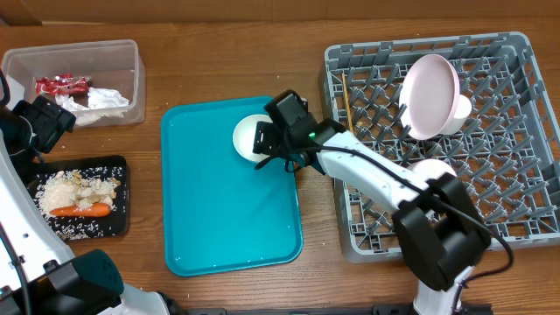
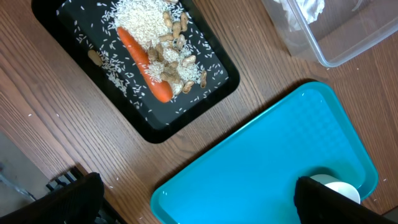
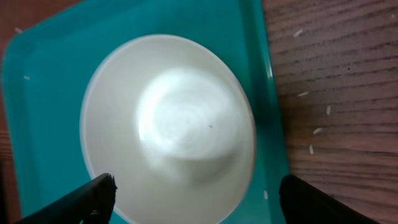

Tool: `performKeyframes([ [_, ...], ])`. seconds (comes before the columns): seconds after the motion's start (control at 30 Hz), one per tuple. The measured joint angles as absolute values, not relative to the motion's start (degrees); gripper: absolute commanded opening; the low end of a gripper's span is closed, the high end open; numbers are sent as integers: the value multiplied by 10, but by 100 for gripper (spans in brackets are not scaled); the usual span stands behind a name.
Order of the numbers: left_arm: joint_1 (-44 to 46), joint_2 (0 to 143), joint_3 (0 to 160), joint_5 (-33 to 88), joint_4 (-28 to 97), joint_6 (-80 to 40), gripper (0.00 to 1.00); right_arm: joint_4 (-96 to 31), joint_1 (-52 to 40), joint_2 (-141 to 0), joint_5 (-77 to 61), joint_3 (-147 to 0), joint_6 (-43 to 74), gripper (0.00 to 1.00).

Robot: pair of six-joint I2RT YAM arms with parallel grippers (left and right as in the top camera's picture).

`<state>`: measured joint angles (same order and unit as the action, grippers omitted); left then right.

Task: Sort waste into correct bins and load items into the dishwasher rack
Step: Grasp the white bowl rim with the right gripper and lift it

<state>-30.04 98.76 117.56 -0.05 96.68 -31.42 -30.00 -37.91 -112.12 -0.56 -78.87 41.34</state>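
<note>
A flat teal plastic tray lies mid-table, with a small round white bowl on its far right corner. To its right sits a big square grey plastic rack. In the rack, a round pale pink plate stands at the far side and thin wooden chopsticks lie far left. Far left on the table, a clear plastic tub holds a small red wrapper and a crumpled white napkin. Nearer, a shallow black tray holds white rice and an orange carrot piece.
</note>
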Motion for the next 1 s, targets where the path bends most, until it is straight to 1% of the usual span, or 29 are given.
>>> performKeyframes([
  [0.13, -300, 988, 1176, 0, 967, -314, 100, -301, -379, -1142, -4, -788, 419, 72],
  [0.3, -300, 988, 1176, -1, 967, -314, 100, -300, -379, -1143, 1, -789, 419, 52],
  [0.7, -300, 988, 1176, -1, 967, -314, 100, -307, -379, -1143, 4, -789, 420, 49],
  [0.9, -300, 988, 1176, -1, 967, -314, 100, -310, -379, -1144, 3, -789, 429, 42],
  [1.0, -300, 988, 1176, 0, 967, -314, 100, -311, -379, -1145, 3, -789, 433, 41],
])
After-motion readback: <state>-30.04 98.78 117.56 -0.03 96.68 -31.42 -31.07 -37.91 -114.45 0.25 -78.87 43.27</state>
